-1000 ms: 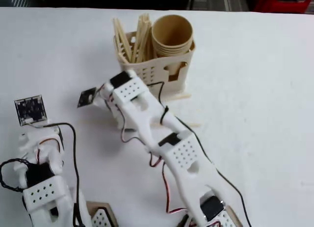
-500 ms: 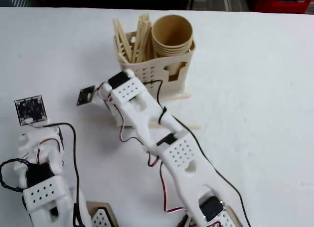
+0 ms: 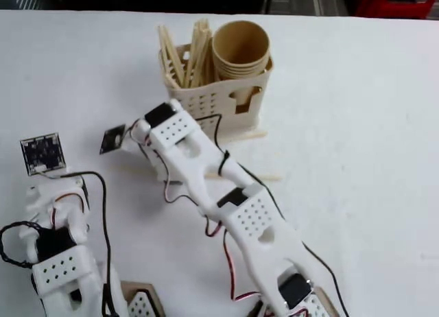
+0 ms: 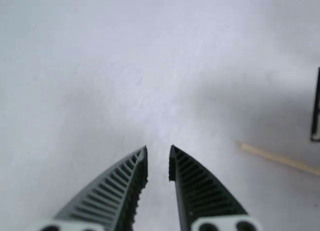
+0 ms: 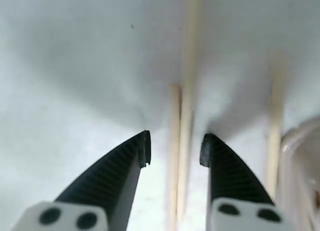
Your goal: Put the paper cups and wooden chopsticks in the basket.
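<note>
The pale wooden basket stands at the back of the table. It holds stacked paper cups and several upright chopsticks. My right arm lies low in front of the basket's left corner. My right gripper is open, its fingers on either side of two chopsticks that lie together on the table. A third chopstick lies beside the basket's foot. Near the front left, my left gripper is slightly open over bare table with nothing in it.
One chopstick runs across the white table under the right arm, and another rests along the basket's base. A chopstick tip also appears in the left wrist view. The left arm sits at the front left corner.
The right arm's wrist has shifted a little to the left, away from the basket. The left arm has not moved.
</note>
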Motion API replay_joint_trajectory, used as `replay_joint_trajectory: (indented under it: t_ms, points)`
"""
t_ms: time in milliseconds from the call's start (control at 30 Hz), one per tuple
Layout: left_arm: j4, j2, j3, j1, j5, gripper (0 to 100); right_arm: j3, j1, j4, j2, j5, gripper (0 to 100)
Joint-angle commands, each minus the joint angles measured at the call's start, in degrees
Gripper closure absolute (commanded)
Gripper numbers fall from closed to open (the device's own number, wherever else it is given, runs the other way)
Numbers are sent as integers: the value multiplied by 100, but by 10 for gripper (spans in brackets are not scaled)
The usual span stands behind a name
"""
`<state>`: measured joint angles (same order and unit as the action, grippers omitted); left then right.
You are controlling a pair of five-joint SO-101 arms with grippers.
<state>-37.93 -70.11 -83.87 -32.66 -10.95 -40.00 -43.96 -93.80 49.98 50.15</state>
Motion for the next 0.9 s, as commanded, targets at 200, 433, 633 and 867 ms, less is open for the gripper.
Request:
replay_joint_trajectory:
  t_ms: [200,433,633,867]
  points:
    - [141,-101,290,-4,53,906,-229,-101,66,664,-44,934]
    - [141,-101,290,-4,53,906,-519,-75,-224,347,-387,981]
    - [141,-101,290,-4,53,906,-598,101,-444,-637,-607,981]
    - [141,-101,290,-4,53,906,-273,330,-462,-2070,-800,981]
